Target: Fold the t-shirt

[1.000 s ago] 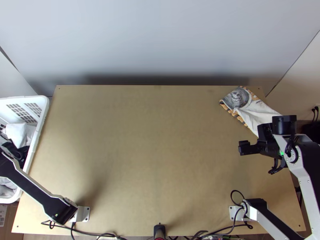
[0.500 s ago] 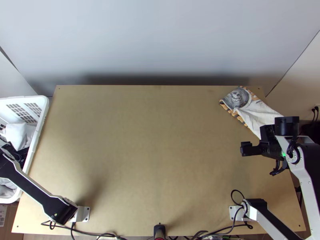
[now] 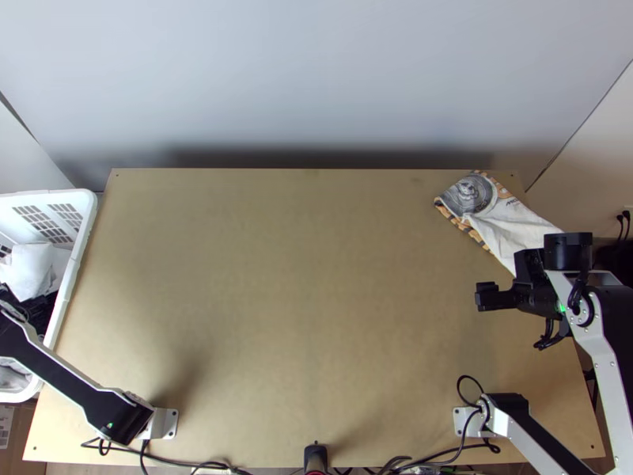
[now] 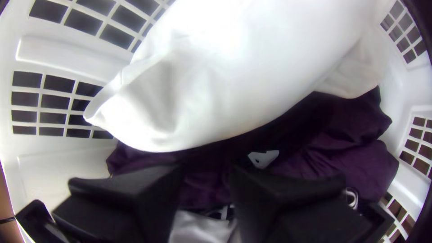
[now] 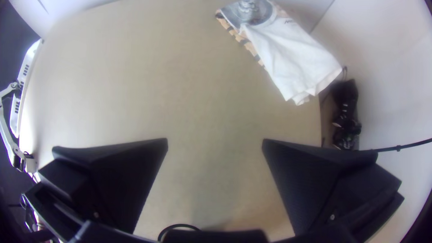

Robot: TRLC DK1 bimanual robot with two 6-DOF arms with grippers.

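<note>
In the top view, can find the t-shirt at the far right corner of the desk, lying in a narrow, loosely folded strip, white with a grey round print, partly past the desk's right edge. Along one side, can see an orange-and-black patterned border; cannot tell whether part of the same cloth. From the right wrist view, can add the near end: creased, with uneven layered corners, well apart from the right gripper, held over the desk's right side with fingers spread wide and bare desk between. Beyond the edge there, can also make out a black bundle with a cable.

In the top view, can see the white basket just beside the desk's left edge, with the left arm stretched toward it. From the left wrist view, can look right inside: a big white cloth bunched over a dark purple cloth, plus a grey cloth. Over these, can see the left gripper, fingers parted by a smaller gap, with purple and grey fabric visible between and nothing clamped.
</note>
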